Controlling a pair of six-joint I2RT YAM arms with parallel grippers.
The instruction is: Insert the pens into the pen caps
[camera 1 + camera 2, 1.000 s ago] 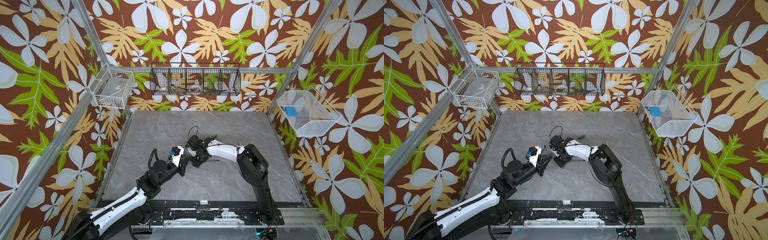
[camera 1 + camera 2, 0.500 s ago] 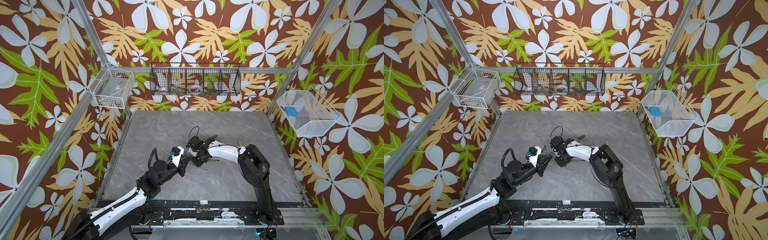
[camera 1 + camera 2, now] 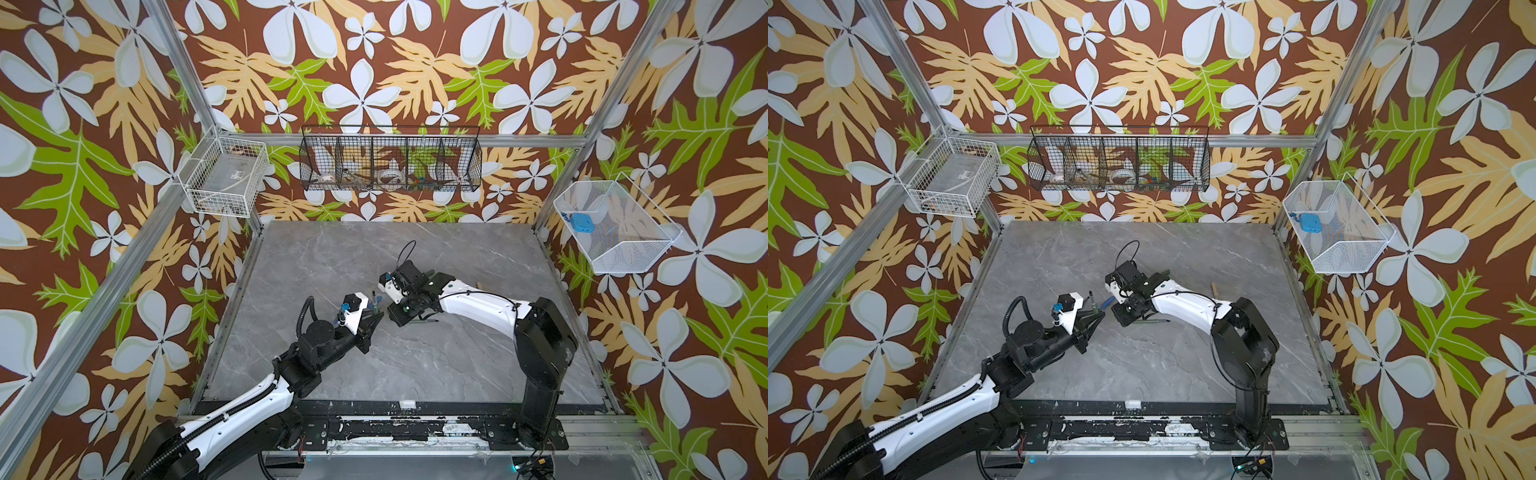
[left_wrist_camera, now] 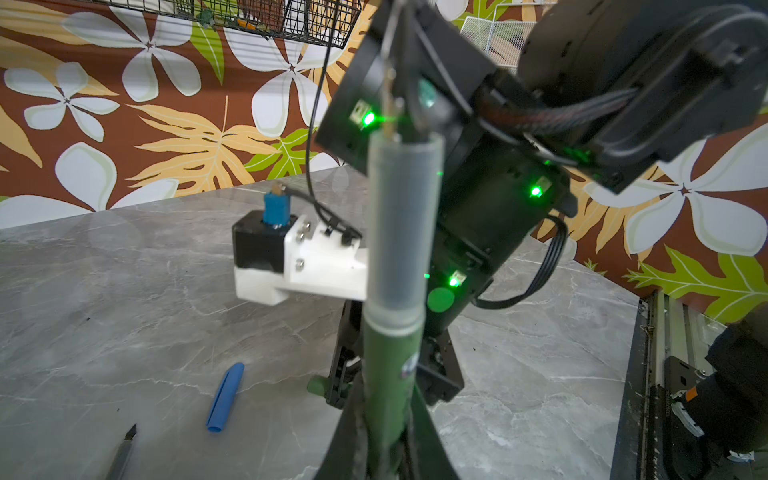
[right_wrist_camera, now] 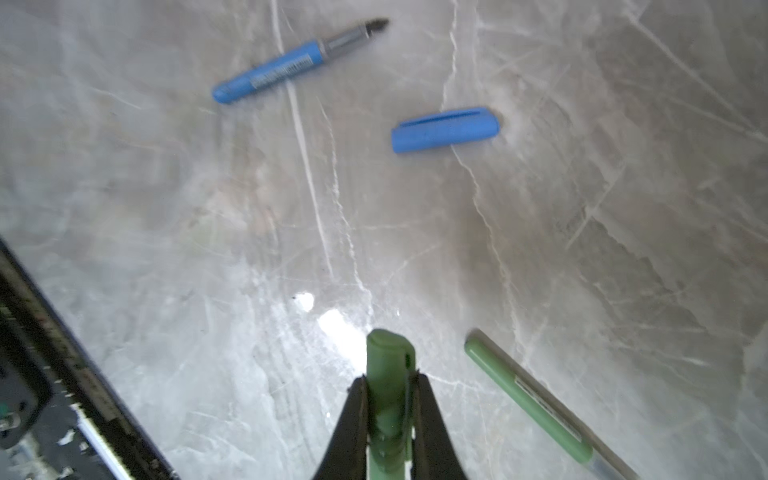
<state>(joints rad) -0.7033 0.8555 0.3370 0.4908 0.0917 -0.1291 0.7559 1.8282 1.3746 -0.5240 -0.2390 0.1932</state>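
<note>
The green pen (image 4: pixel 388 365) stands gripped in the left gripper (image 4: pixel 388 428), its claw pressed together on the barrel. The grey front section and nib point at the right arm's wrist. Only the left wrist view shows this up close. In both top views the pen is a thin stick just toward 9 o'clock of the centre of the table (image 3: pixel 374 374).

The green cap (image 5: pixel 388 361) sits pinched in the right gripper (image 5: pixel 390 384), with its rounded end poking out past the fingertips. The left wrist view shows only a small green end of it. In both top views the right gripper is at 3 o'clock of the left one, near it but apart.

Only the right wrist view shows the whole uncapped blue pen (image 5: pixel 291 62) lying flat, apart from the blue cap (image 5: pixel 444 129). It also shows a second green pen (image 5: pixel 528 399) beside the claw. In the top views that pen lies at 4 o'clock of the right gripper, partly under the arm.

Only the top views show a tan piece (image 3: pixel 478 284) at 3 o'clock of the right gripper. I cannot tell whether it is a pen or a cap.
</note>
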